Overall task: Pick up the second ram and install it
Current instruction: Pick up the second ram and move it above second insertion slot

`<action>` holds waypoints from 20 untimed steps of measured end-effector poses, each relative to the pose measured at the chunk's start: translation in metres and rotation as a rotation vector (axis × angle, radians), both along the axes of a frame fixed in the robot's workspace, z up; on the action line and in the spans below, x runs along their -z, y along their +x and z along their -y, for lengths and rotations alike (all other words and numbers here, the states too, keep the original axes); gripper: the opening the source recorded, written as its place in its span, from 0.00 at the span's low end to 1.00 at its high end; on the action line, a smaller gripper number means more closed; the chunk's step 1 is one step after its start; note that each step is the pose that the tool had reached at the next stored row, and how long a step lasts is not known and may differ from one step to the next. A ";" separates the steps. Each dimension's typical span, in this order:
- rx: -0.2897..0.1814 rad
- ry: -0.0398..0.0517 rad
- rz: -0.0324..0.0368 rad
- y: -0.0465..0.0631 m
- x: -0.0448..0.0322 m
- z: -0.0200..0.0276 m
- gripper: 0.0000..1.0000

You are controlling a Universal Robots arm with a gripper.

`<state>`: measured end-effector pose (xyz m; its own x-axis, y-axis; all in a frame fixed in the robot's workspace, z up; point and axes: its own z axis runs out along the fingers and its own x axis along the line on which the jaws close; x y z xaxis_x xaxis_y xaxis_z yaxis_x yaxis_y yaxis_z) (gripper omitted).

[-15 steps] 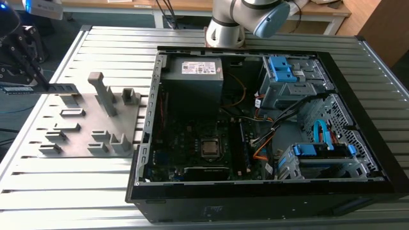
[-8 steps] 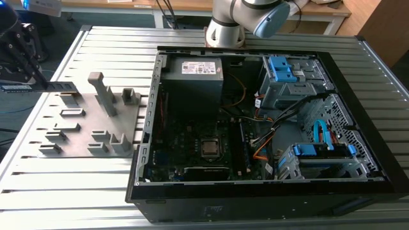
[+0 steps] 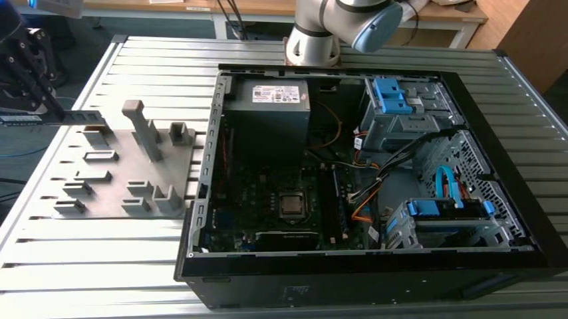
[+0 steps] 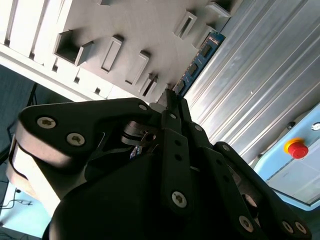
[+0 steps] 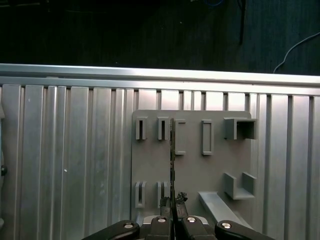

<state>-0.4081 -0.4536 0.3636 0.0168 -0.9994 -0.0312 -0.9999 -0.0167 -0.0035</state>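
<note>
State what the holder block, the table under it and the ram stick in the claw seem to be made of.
Holder block: matte grey plastic, probably; uniform and dull. Table: bare metal, likely aluminium; ribbed slats with sheen. Second ram: circuit board, dark chips on it.

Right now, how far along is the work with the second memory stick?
Picked up: the gripper is shut on the thin blue memory stick, over the grey plastic holder plate. Left: installing; the stick is not yet in the open black computer case.

Second ram (image 4: 200,60) partly behind fingers (image 4: 177,117), seemingly
</note>
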 end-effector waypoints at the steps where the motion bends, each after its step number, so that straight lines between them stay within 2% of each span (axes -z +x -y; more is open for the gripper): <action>1: 0.000 -0.0001 0.0000 0.000 -0.0006 0.0000 0.14; 20: 0.000 0.0000 0.0000 0.000 -0.0086 0.0000 0.14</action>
<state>-0.4081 -0.4536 0.3722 0.0167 -0.9994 -0.0312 -0.9999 -0.0166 -0.0035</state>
